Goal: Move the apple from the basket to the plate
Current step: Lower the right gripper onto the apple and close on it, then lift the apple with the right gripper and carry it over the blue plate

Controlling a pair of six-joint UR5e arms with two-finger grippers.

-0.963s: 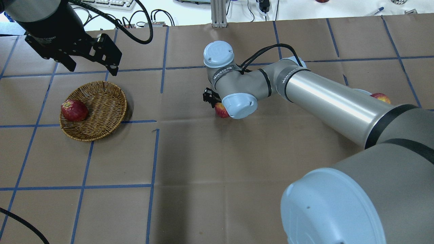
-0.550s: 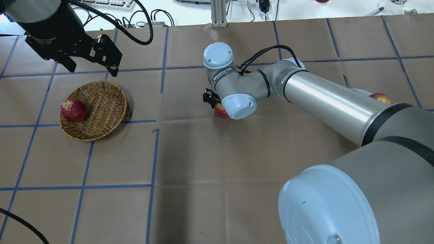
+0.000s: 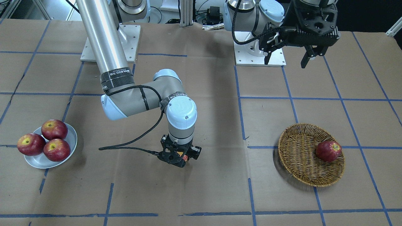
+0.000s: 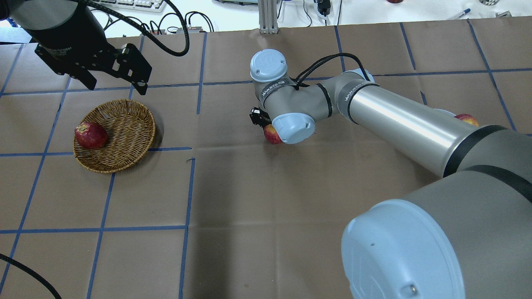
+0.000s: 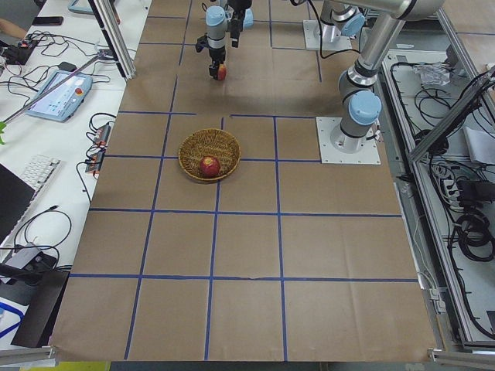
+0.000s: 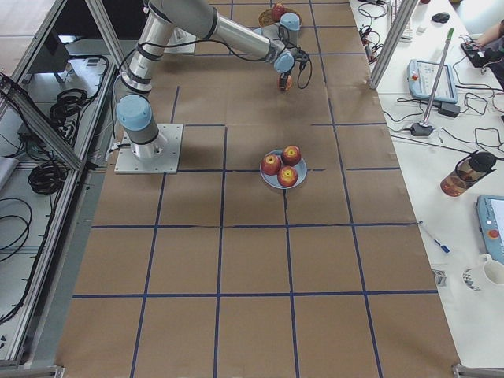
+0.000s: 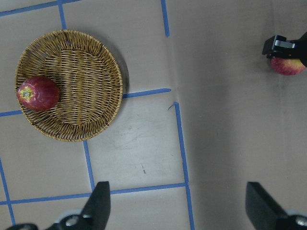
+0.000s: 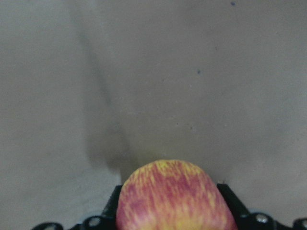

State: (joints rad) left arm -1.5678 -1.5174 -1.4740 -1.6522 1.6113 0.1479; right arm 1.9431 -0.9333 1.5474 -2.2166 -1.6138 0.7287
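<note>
Apple (image 8: 175, 196): red streaks over big yellow-orange patches, matte skin, rounded top. It fills the bottom of the right wrist view. Right fingers (image 8: 229, 196) are closing on it, one black pad at each flank.

Location: mid-desk, low over the brown paper, between basket (image 4: 133, 124) and plate (image 3: 34, 161) and well apart from both. Can't tell if it touches the desk (image 4: 249, 199).

Basket is round, shallow, tan wicker with a tight weave. One dark red apple (image 4: 90, 135) sits in it against the rim on the robot's left. Plate is small, pale grey-white and glossy, and carries three red apples (image 3: 54, 129) touching each other. Desk is covered in kraft paper with a blue tape grid and light creases.

Left fingers (image 7: 100, 203) are spread wide with nothing in them, up above the desk just beyond the basket's far rim.

Versus 0.6 s ago in the overhead view: right wrist cap has barely moved, and the apple is at almost the same spot. Left gripper body has barely moved. Basket and its dark apple are unchanged.
</note>
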